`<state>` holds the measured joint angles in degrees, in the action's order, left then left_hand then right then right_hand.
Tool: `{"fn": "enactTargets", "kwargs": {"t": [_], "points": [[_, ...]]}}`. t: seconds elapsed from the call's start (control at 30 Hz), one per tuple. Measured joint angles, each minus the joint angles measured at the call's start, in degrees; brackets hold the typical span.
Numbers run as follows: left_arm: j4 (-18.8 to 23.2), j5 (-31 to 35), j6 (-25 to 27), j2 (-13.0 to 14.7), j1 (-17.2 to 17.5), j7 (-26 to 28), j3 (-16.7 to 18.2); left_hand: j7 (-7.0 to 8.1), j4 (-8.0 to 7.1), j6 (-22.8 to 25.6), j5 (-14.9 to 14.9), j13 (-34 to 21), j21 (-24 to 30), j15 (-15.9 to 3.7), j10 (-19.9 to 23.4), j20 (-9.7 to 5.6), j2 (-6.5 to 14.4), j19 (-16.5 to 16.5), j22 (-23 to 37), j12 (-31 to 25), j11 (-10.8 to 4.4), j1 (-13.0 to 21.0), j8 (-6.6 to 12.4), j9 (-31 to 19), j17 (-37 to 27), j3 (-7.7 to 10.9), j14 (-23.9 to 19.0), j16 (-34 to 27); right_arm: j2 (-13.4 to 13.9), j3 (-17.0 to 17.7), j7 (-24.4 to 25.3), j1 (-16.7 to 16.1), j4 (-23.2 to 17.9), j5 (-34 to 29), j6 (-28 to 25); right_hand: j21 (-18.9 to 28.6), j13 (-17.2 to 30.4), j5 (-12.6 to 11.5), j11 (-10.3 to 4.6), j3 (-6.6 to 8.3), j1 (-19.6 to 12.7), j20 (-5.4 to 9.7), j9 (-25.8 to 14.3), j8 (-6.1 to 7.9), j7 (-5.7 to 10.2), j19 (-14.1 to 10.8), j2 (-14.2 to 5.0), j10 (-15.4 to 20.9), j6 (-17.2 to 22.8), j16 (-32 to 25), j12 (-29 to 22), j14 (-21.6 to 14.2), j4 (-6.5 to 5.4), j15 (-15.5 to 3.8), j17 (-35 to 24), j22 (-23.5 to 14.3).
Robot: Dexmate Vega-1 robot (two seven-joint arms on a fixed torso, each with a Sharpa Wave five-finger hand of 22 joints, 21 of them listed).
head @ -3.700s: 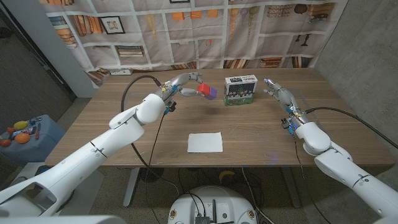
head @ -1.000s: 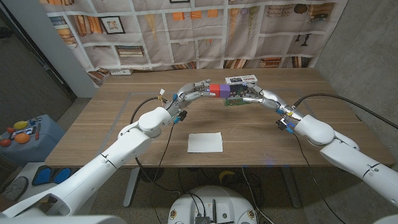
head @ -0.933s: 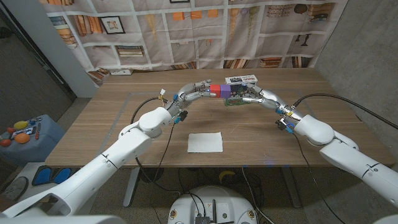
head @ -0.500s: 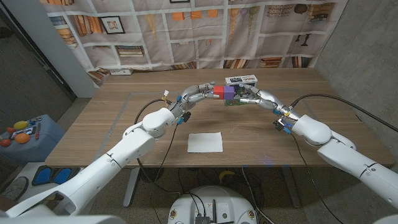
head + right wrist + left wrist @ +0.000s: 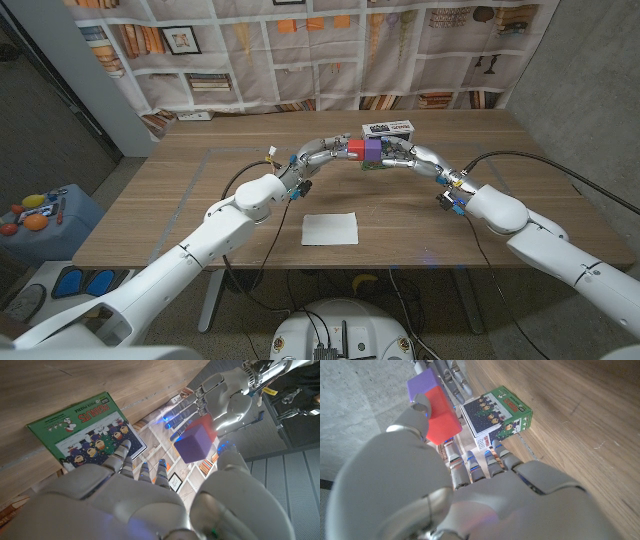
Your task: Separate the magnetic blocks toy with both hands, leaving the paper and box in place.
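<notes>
- The toy [image 5: 362, 149], a red block joined to a purple block, is held above the table [image 5: 180, 190], just in front of the box [image 5: 388, 132].
- The red end is gripped by the left hand [image 5: 325, 150].
- The purple end is not yet gripped by the open right hand [image 5: 400, 155].
- The paper [image 5: 330, 229] is seen nearer the front edge.
</notes>
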<state>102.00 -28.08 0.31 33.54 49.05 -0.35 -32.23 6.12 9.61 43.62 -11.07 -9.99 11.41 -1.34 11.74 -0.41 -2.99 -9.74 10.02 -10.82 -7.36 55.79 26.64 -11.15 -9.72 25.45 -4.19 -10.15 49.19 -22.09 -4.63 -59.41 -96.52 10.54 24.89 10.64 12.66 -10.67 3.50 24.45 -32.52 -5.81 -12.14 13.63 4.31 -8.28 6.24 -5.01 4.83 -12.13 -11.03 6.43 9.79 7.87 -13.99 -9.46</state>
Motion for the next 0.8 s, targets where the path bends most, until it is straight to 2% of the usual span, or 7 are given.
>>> {"fn": "enactTargets", "kwargs": {"t": [0.17,0.4,0.63,0.7,0.8], "points": [[-0.4,-0.1,0.0,-0.4,-0.4,0.0,-0.4,0.00,-0.13,0.0,0.0,0.0,0.0,0.00,0.0,0.00,0.0,0.0,0.0,0.0,0.00,0.0,0.00,0.0,0.0,-0.28,0.0,0.0,-0.4,-0.3,0.4,0.3,0.1,-0.4,-0.2,0.2,0.0,0.1,0.51,0.00,0.0,-0.02,-0.1,0.10,-0.14,-0.8,0.00,-0.1,0.3,-0.2,-0.2,-0.5,0.00,-0.09,0.0,0.0],[-1.0,-0.2,0.2,-0.9,-0.9,-0.1,-0.8,0.00,-0.12,0.0,0.0,0.0,0.0,0.00,0.0,0.00,0.0,0.0,0.0,0.0,0.00,0.0,0.00,0.0,0.0,-0.28,0.0,0.0,-1.0,-0.7,1.2,0.7,0.3,-1.2,-0.6,0.3,0.0,0.1,0.49,0.00,-0.6,0.59,-0.5,1.21,0.09,-1.5,0.60,0.3,2.0,-0.7,-0.5,-1.2,0.00,-0.28,-0.3,0.0],[-1.4,-0.2,0.4,-1.2,-1.2,-0.2,-1.1,0.00,0.02,0.0,0.0,0.0,0.0,0.00,0.0,0.00,0.0,0.0,0.0,0.0,0.00,0.0,0.00,0.0,0.0,-0.44,0.0,0.0,-1.7,-0.8,2.4,0.8,0.3,-1.9,-0.8,0.6,0.0,0.1,0.05,0.00,-1.3,1.11,-1.0,3.46,0.64,-3.2,-0.08,1.8,6.0,-1.4,-0.9,-2.7,0.00,-1.19,-0.5,0.0],[-1.6,-0.3,0.4,-1.3,-1.3,-0.3,-1.2,0.00,0.02,0.0,0.0,0.0,0.0,0.00,0.0,0.00,0.0,0.0,0.0,0.0,0.02,0.0,0.00,0.0,0.0,-0.44,0.0,0.0,-2.0,-0.8,3.1,0.8,0.3,-2.3,-0.9,0.6,0.0,0.1,-0.02,0.00,-2.6,1.06,-1.2,4.37,0.62,-3.9,-0.15,2.7,7.5,-1.6,-1.3,-3.2,0.00,-1.33,-0.7,0.0],[-1.8,-0.3,0.5,-1.4,-1.4,-0.3,-1.3,0.00,0.02,0.0,0.0,0.0,0.0,0.00,-0.2,0.00,0.0,0.0,0.0,0.0,0.21,0.0,0.00,0.0,0.0,-0.44,0.0,0.0,-2.2,-0.8,3.8,0.7,0.3,-2.6,-1.0,0.6,0.0,0.1,-1.27,0.01,-3.1,1.49,-1.6,5.88,0.61,-4.8,-0.71,4.3,9.9,-2.3,-1.8,-4.5,-0.01,-1.98,-0.8,0.0]]}}
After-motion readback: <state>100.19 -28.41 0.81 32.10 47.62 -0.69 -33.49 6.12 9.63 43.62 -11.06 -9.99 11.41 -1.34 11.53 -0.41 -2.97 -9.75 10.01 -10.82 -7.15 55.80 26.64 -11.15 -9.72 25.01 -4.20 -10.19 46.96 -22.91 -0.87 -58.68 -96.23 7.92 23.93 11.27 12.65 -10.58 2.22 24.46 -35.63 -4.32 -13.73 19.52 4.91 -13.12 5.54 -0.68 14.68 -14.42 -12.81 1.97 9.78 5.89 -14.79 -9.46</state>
